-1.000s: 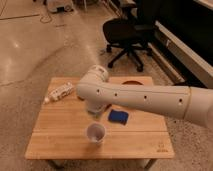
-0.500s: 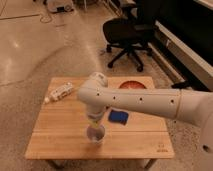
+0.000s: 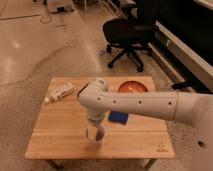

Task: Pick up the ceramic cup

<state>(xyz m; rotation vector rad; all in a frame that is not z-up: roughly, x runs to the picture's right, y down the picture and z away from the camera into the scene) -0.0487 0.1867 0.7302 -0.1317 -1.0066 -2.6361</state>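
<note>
ceramic cup [image 3: 95,134]: white, cylindrical | jaws [image 3: 93,131]: at cup | wooden table [image 3: 55,130]

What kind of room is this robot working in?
Probably an office or lab: a polished concrete floor, a black office chair and a long desk. The gripper reaches down to the cup on a wooden table.

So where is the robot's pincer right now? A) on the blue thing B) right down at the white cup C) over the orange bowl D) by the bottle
B: the pincer reaches down to the ceramic cup near the table's front edge, away from the bowl, blue thing and bottle.
</note>
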